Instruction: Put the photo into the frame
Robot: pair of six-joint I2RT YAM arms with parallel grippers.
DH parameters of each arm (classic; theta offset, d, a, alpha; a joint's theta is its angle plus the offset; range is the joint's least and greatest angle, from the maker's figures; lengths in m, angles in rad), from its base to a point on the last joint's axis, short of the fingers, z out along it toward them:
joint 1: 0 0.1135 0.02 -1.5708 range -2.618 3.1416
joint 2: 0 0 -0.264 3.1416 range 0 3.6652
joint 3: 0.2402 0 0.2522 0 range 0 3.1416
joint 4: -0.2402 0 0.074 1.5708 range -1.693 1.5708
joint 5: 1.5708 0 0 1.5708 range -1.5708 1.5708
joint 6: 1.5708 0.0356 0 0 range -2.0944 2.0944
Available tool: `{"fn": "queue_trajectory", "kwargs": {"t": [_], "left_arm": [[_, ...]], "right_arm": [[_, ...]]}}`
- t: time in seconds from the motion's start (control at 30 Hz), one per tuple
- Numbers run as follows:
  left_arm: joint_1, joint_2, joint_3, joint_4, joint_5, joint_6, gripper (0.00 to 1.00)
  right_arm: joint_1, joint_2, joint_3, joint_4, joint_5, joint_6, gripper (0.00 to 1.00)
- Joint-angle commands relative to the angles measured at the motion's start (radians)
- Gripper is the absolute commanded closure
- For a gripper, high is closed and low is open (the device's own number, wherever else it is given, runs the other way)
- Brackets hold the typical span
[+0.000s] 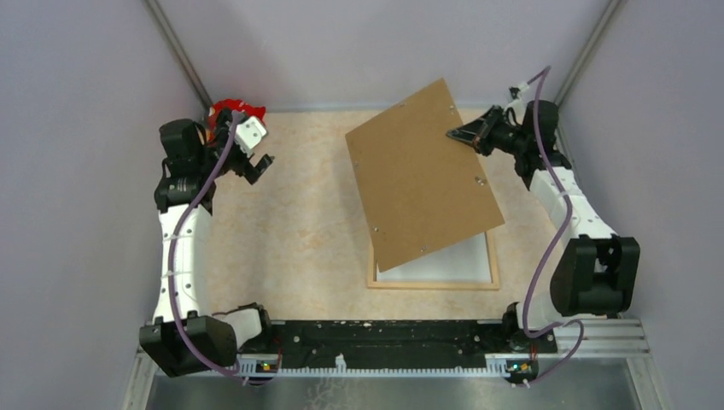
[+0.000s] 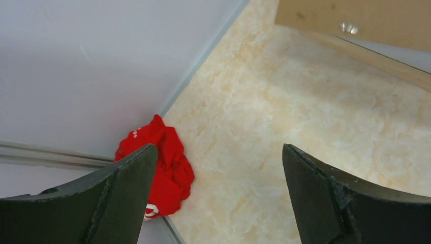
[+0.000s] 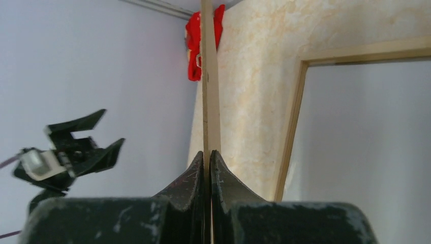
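upper right, the right gripper (image 1: 452,134) pinches the edge of the brown backing board (image 1: 418,184), tilted above the frame (image 1: 435,282). upper left, the left gripper (image 1: 259,168) gapes wide, empty, near a red cloth (image 1: 235,108).

A robotics lab test booth: plain lilac walls (image 1: 77,85), aluminium corner posts (image 1: 175,47), marble-print tabletop (image 1: 299,213), black mounting rail (image 1: 393,337).

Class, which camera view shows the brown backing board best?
The top external view: the whole face of the brown backing board shows, pinched at one edge by the right end effector. The right wrist view sees only its thin edge; the left wrist view just a corner.
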Motion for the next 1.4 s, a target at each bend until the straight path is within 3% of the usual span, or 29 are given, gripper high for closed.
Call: {"fn": "queue_trajectory", "kwargs": {"t": [0.0,0.1,0.2,0.37,1.37], "left_arm": [[-0.013,0.040,-0.012,-0.048,0.032,0.002,0.01],[-0.041,0.083,0.002,-0.074,0.016,-0.013,0.01],[-0.057,0.099,-0.015,-0.064,0.023,-0.018,0.01],[-0.084,0.121,-0.040,-0.045,0.021,-0.017,0.01],[-0.090,0.160,-0.106,-0.020,0.041,0.023,0.01]], "right_arm": [[-0.140,-0.129,-0.110,0.255,-0.103,0.212,1.00],[-0.217,-0.132,-0.199,0.360,-0.162,0.264,1.00],[-0.243,-0.150,-0.261,0.345,-0.127,0.204,1.00],[-0.246,-0.157,-0.324,0.305,-0.068,0.106,1.00],[-0.259,-0.032,-0.548,0.584,-0.064,0.171,1.00]]}}
